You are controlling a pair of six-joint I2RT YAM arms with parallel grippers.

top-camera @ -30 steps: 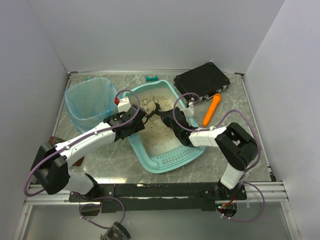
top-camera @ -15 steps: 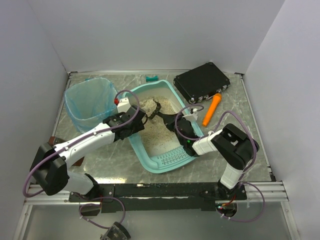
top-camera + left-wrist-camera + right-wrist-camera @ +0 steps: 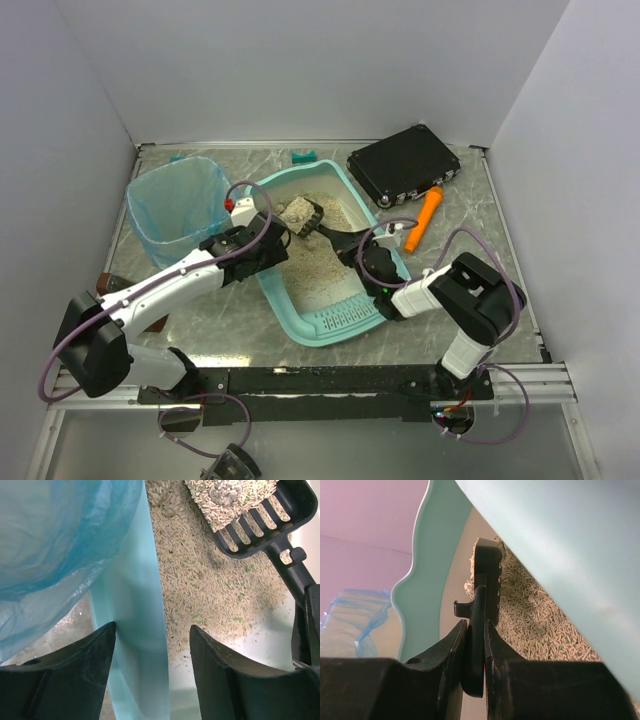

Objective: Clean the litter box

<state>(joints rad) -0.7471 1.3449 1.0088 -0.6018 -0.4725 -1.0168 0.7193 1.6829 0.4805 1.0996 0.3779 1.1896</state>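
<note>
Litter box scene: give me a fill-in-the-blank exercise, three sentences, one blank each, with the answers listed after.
1. The right gripper is shut on the handle of the black ___, which carries a load of litter.
2. The left gripper straddles a side wall of the litter box with its jaws ___.
3. The bin to the left of the litter box is lined with a ___ bag.

Missing words: scoop; open; blue.
</note>
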